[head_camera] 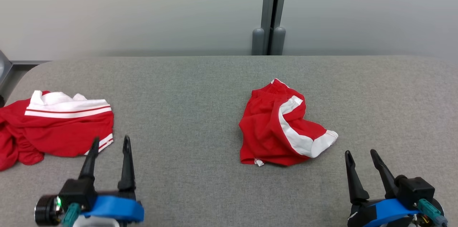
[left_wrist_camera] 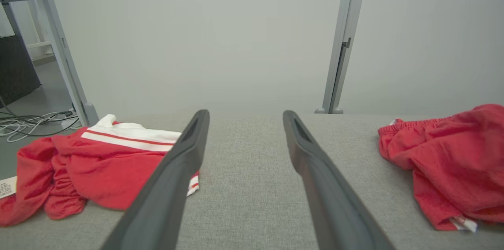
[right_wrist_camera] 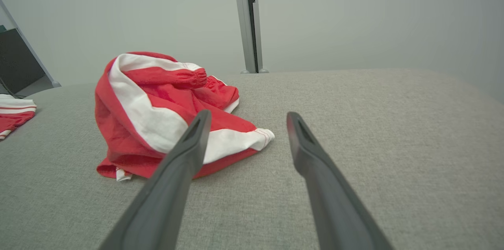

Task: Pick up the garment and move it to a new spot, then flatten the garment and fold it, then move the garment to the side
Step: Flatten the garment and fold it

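Both arms are raised above the near edge with their fingers pointing forward. The left gripper (head_camera: 111, 140) has its jaws spread and empty, just before a red and white garment (head_camera: 61, 127) that looks set aside. The right gripper (head_camera: 360, 153), also spread and empty, is near the crumpled red shorts (head_camera: 272, 130), which lie mid-way on the grey padded surface (head_camera: 193, 91) and are probably the piece to pick up. Behind stands a grey post (head_camera: 271, 9).

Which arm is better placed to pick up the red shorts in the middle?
Probably right: the right jaws, open, stand close to the shorts; the left jaws are near the other garment.
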Controlling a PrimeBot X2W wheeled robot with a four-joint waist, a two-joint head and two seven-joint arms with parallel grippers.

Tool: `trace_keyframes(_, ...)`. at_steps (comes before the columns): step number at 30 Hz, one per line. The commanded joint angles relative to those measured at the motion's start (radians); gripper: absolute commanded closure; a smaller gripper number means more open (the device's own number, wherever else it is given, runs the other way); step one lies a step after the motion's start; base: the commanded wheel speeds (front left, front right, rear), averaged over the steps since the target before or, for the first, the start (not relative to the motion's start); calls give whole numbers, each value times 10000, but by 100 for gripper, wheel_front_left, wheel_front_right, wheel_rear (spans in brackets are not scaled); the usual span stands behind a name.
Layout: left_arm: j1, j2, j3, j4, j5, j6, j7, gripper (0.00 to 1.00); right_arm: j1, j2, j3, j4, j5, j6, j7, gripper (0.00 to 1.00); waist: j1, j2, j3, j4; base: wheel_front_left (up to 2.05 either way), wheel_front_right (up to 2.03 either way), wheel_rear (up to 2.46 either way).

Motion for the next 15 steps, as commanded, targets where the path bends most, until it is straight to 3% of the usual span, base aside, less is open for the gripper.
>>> trace_keyframes(1,-392,-8,-2,-21,-23,-66,-27,0,45,-33,10,13,-65,6,-35,0,0,0,24,-11,0,0,0)
trace_keyframes(7,-2002,-57,-1209,-15,-24,-76,-27,0,-143,-33,137,-10,7,6,-35,0,0,0,212,-221,0,0,0)
trace_keyframes(15,-5381,22,-4521,1362,-460,-58,-25,0,-427,-34,232,10,112,6,-35,0,0,0,614,-975,0,0,0)
